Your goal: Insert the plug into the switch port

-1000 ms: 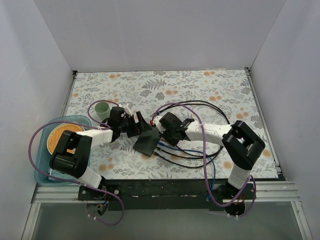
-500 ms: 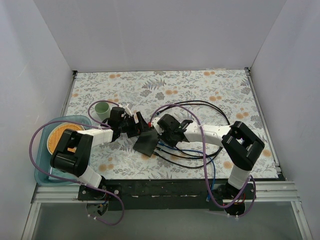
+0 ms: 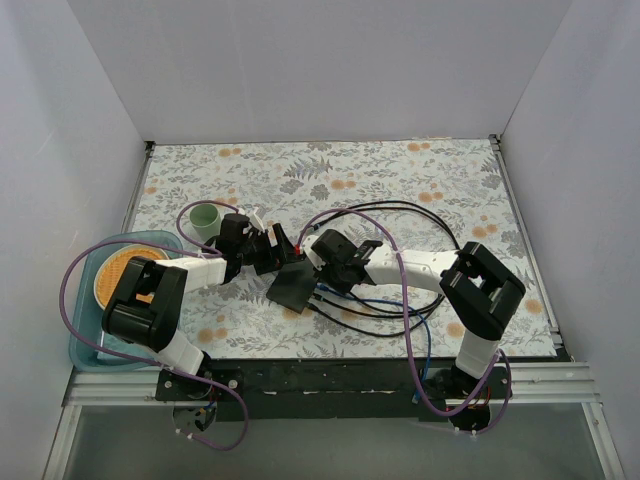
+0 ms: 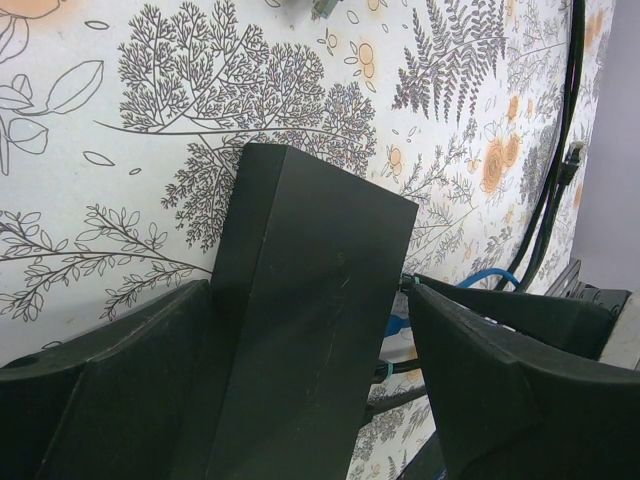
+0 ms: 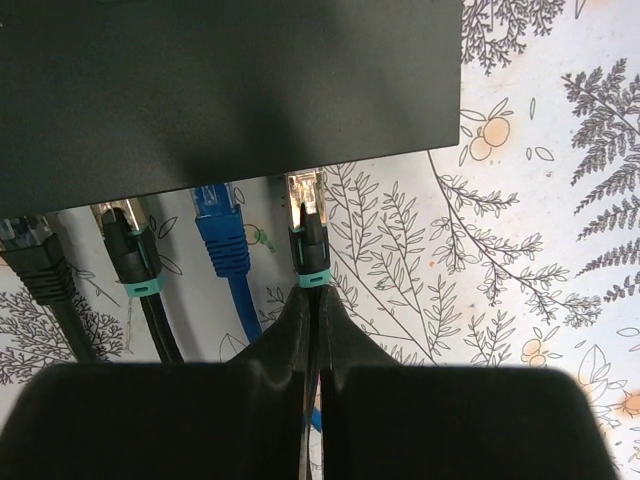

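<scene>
The dark grey switch box [image 3: 293,288] lies tilted on the floral table mat between my two grippers. My left gripper [image 3: 278,250] straddles its far end. In the left wrist view its left finger presses the box [image 4: 310,300] and its right fingertip [image 4: 430,310] meets the box's edge. My right gripper [image 5: 312,295] is shut on a black cable just behind a plug [image 5: 305,215] with a teal collar. The plug's clear tip sits at the box's port edge [image 5: 300,172], at the rightmost socket. How far in it is cannot be told.
Three other cables sit in the same edge: a black one [image 5: 40,265], a teal-collared black one [image 5: 130,255] and a blue one [image 5: 222,235]. Cable loops [image 3: 400,210] trail right of the box. A green cup [image 3: 206,218] and a teal tray [image 3: 85,330] with an orange plate stand at left.
My right gripper has crept a little left toward the box with the plug. The left gripper and the box have hardly moved.
</scene>
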Controlling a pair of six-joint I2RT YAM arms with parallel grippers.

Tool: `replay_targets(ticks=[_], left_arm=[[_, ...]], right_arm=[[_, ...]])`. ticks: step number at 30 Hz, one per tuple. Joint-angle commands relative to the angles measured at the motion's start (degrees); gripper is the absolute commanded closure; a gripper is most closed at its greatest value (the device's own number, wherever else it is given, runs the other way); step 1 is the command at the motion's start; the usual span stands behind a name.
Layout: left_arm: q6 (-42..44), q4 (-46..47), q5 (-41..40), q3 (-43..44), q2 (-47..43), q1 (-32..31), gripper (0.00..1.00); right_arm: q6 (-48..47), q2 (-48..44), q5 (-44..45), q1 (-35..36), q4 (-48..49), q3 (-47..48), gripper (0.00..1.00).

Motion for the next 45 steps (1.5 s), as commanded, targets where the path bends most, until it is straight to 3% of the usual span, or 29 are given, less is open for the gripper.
replay_targets(ticks=[1, 30, 45], left_arm=[[0.34, 0.79, 2.45, 0.55, -0.15, -0.46, 0.21], [-0.54, 1.76, 4.21, 0.46, 0.38, -1.07, 0.21], [0.43, 2.02, 7.9, 0.73, 0.99, -1.86, 0.35]], right_arm=[[0.99, -0.07, 3.44, 0.41, 4.15, 2.36, 0.99], [2.4, -1.65, 6.87, 4.8, 11.88, 2.01, 0.99], [1.52, -0.33, 7.13, 5.07, 16.36, 1.13, 0.99]])
